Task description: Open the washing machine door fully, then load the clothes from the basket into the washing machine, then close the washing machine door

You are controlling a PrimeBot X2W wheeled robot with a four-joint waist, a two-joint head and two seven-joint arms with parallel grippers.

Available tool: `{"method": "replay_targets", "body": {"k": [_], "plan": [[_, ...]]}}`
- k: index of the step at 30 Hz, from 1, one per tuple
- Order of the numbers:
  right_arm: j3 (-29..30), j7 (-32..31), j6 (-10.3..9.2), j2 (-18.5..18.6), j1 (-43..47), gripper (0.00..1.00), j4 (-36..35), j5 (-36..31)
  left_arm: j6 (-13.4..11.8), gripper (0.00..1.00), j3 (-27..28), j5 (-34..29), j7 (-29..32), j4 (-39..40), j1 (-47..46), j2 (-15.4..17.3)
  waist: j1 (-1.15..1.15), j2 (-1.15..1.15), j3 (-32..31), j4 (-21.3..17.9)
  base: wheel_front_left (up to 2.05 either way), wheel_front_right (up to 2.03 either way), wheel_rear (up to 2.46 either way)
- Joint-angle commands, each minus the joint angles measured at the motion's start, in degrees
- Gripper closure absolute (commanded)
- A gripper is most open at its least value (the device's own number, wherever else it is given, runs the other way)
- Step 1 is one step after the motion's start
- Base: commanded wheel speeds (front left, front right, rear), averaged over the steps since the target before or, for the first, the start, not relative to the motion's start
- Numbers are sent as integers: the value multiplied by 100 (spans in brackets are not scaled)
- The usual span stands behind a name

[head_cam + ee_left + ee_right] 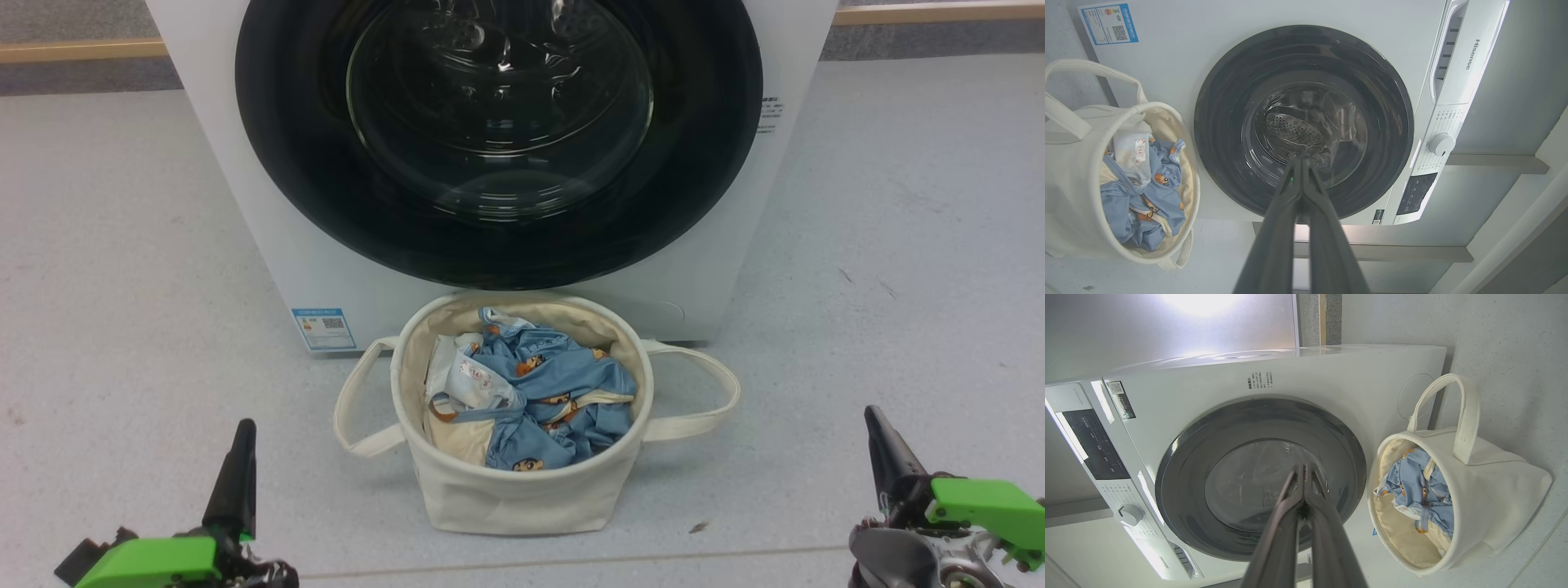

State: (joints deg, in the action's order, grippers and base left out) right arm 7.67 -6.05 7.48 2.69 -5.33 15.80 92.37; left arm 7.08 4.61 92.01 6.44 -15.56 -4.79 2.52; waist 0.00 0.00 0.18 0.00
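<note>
From the head camera I see the white front-loading washing machine across the top of the frame. Its large round door, glossy black rim around a clear glass bowl, sits shut against the front. Just below it, at lower centre, the round cream canvas basket with two loop handles stands on the grey speckled floor, holding the crumpled light-blue printed clothes. My left claw at lower left and right claw at lower right both have fingers pressed together, empty, well apart from the basket.
</note>
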Motion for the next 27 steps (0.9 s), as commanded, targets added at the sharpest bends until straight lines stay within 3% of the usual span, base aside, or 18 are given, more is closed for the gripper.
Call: {"method": "replay_targets", "body": {"k": [1,14,15,19,27], "plan": [[-110,-49,1,19,-86,100,-178,-25,41,100,191,16,4,153,-140,36,0,0,0,0,0,0,0],[-111,-47,1,19,-86,100,-178,-24,41,100,191,16,4,153,-140,36,0,0,0,0,0,0,0],[0,0,0,0,-1,0,-1,0,0,0,1,0,0,0,-1,0,0,0,0,0,0,0,0],[-15,10,1,-37,77,0,336,0,-5,0,-16,0,-1,-325,120,-29,0,0,0,0,0,0,0],[-62,125,1,-30,-46,0,359,14,-52,0,29,-5,-35,-333,14,7,10,0,-17,30,0,0,0]]}}
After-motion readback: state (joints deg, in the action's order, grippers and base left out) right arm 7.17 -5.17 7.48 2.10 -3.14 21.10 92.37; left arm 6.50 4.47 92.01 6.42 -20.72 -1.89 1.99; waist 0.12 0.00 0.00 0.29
